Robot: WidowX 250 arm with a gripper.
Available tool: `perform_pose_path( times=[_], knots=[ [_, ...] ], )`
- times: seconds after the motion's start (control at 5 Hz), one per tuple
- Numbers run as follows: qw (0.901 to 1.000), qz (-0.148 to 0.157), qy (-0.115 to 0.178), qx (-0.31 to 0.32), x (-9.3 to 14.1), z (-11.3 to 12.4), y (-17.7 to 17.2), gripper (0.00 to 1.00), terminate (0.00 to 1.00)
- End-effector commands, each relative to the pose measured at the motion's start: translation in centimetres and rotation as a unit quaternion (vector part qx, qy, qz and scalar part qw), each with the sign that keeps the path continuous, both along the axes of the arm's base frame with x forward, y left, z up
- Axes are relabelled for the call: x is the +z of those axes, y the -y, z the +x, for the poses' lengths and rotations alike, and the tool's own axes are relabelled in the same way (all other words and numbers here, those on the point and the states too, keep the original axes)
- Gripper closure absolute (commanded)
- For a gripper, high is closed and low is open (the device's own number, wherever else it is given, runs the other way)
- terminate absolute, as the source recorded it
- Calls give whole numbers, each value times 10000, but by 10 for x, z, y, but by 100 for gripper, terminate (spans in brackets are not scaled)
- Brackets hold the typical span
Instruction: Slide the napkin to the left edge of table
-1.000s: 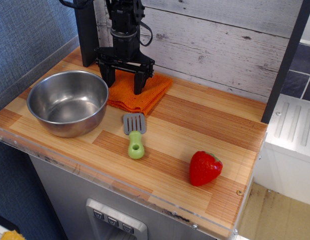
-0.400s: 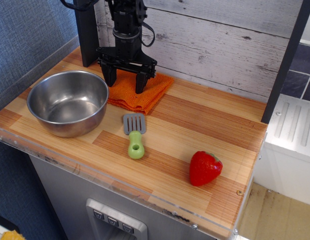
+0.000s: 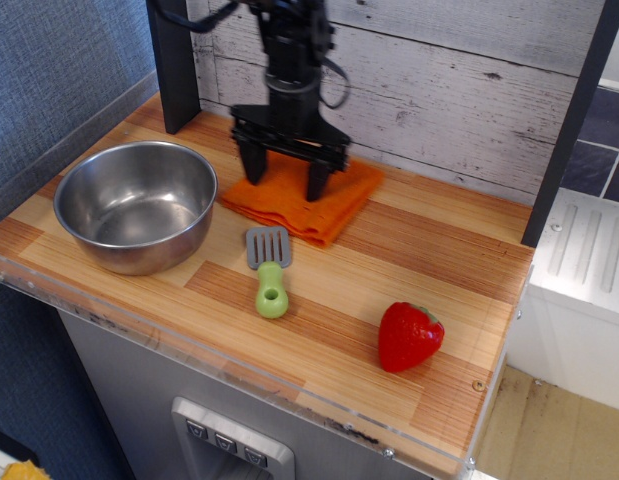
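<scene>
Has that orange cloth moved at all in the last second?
Yes. The napkin slid right with the gripper, away from the steel bowl it touched.

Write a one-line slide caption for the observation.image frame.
Open gripper pressing down on the orange napkin at the table back, beside a steel bowl, spatula and strawberry.

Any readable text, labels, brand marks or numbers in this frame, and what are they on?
None can be read. The napkin, steel bowl, green-handled spatula, toy strawberry, gripper and table carry no visible lettering. The buttons on the cabinet front are too small to show any marks.
</scene>
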State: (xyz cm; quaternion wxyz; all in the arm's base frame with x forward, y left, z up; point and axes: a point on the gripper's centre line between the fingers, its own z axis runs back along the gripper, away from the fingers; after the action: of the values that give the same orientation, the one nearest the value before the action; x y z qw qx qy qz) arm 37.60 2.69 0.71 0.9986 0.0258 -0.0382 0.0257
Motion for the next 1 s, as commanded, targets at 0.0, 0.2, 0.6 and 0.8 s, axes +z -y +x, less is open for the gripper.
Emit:
perform_pose_path(
  times=[0.0, 0.2, 0.6, 0.8],
  knots=[
    [9984, -38, 71, -554, 2, -2, 70, 0, 0],
    [9963, -96, 44, -858, -3, -8, 102, 0, 0],
    [9944, -120, 58, -1047, 4, -16, 126, 0, 0],
    [9952, -69, 100, -968, 9, -15, 118, 0, 0]
  ],
)
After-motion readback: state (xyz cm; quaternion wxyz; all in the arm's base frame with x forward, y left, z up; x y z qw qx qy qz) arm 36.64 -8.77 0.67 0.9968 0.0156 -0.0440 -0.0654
